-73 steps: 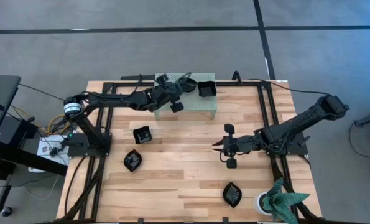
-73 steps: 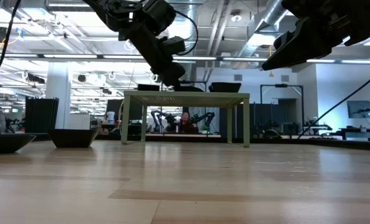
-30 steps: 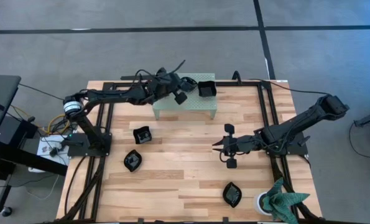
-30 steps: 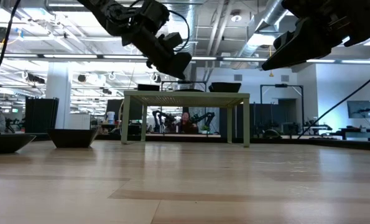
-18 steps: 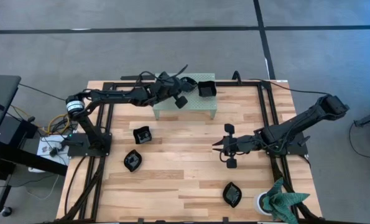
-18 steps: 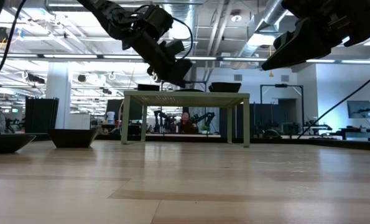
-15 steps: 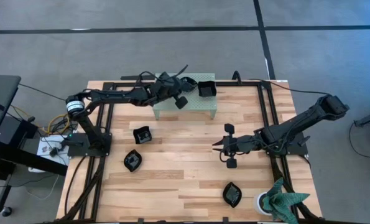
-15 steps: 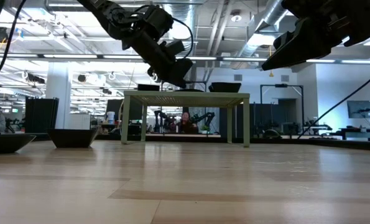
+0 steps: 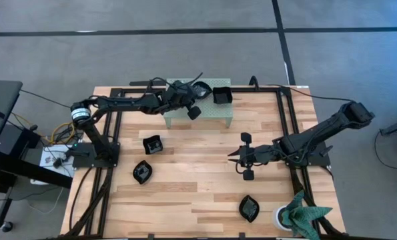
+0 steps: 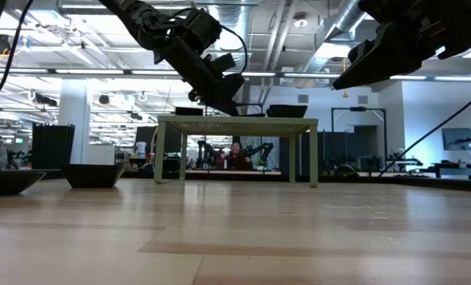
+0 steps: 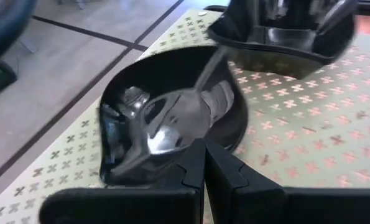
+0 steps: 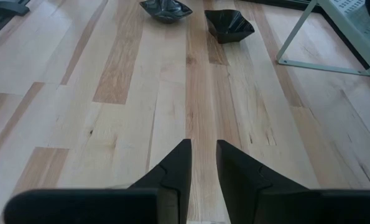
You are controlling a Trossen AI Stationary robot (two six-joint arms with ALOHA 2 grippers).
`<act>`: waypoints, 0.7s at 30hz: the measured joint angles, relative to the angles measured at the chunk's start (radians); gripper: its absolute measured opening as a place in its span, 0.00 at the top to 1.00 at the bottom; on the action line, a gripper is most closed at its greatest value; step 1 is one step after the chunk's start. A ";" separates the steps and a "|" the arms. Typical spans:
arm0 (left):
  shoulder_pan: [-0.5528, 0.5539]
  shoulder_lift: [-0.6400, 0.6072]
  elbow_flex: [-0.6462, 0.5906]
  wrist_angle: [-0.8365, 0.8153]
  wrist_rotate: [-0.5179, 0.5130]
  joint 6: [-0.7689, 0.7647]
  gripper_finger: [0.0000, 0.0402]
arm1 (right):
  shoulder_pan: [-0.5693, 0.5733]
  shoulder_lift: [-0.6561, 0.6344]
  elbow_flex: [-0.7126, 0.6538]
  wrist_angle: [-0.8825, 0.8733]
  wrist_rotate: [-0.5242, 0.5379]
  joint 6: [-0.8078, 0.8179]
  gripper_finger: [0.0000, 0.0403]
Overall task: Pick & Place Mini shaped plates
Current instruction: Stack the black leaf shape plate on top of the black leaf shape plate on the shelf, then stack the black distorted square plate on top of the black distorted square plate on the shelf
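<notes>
My left gripper (image 9: pixel 192 101) reaches over the pale green perforated stand (image 9: pixel 211 115) at the table's far side and is shut on nothing, beside a round glossy black plate (image 9: pixel 200 89), which also shows in the left wrist view (image 11: pixel 172 118). A square black plate (image 9: pixel 221 94) sits on the stand just to its right (image 11: pixel 278 34). Three more black plates lie on the table: a square one (image 9: pixel 153 144), a wavy one (image 9: pixel 142 172) and one near the front (image 9: pixel 249 208). My right gripper (image 9: pixel 231 157) hovers over the table's right middle, its fingers almost together and empty (image 12: pixel 203 146). My left gripper is at the round plate's rim (image 11: pixel 194 138), on the side nearest the arm, with nothing between its two fingers. The fingers come from the table's left, slanting down. The plate sits at the stand's top (image 11: pixel 296 124), right side up; whether its base rests on it I cannot tell.
A white cup with a green cloth (image 9: pixel 297 215) stands at the near right corner. Black frame rails (image 9: pixel 286 113) run along the table's sides. The two left plates show ahead of my right gripper (image 12: pixel 166 7) (image 12: pixel 229 25). Bare wood lies between the arms.
My left gripper has closed beside the round plate. The right arm has kept still.
</notes>
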State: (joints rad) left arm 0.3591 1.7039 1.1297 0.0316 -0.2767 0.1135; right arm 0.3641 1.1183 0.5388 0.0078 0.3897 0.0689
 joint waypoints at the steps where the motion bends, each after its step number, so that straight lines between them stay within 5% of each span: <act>1: -0.005 0.000 0.000 0.001 0.001 0.000 0.99 | 0.000 0.000 0.000 0.000 0.000 0.000 0.83; 21: -0.071 -0.076 0.000 0.017 -0.093 0.016 0.99 | -0.001 0.000 0.000 0.000 0.000 -0.015 0.83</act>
State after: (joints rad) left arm 0.2879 1.6283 1.1301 0.0486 -0.3698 0.1292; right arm 0.3634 1.1183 0.5388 0.0073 0.3901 0.0534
